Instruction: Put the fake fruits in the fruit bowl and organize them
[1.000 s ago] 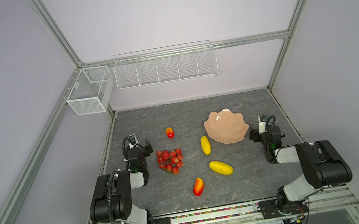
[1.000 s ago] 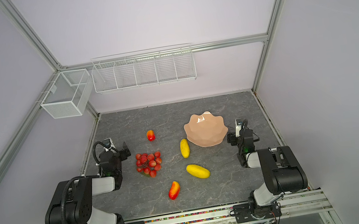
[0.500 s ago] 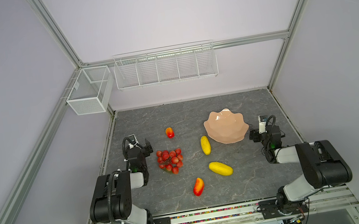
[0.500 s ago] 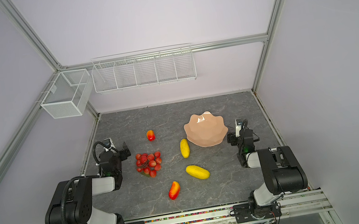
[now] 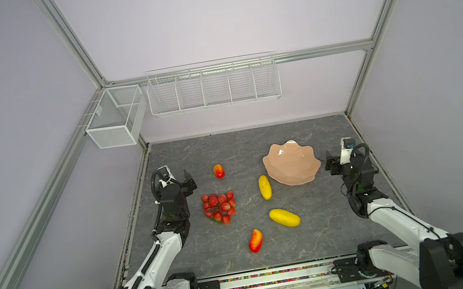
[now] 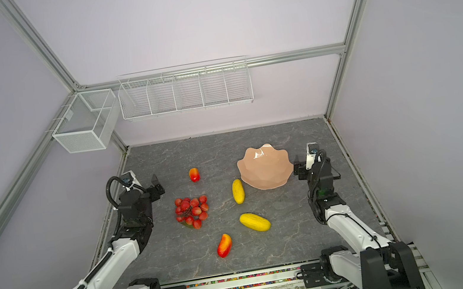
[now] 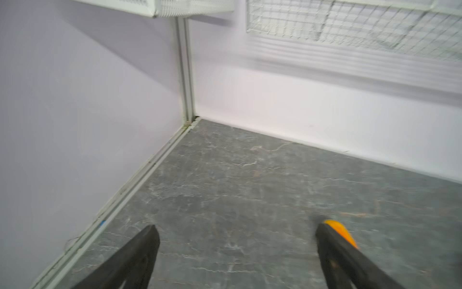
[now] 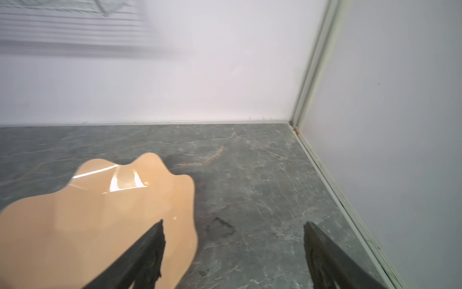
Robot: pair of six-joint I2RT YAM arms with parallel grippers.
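Left wrist view showed the left gripper spread wide above the bare counter, holding nothing. The orange tip of the far mango-like fruit peeked past one black finger. In both top views that fruit lay just right of the gripper, apart from it. The berry bunch, a cluster of small round glossy red balls, sat nearer, also to the gripper's right.

The right gripper was likewise wide open and empty, just right of the fruit bowl. No finger touched the wavy rim. The bowl was glossy peach-pink, shallow and faceted, and all five fruits lay on the counter outside it.

Left of the bowl, close to its rim, lay one ribbed yellow fruit, pointing near to far. The second yellow fruit lay nearer and slanted. The near mango-like fruit, red shading to orange, lay nearest of all. The counter was grey and stone-patterned, with pale veins.
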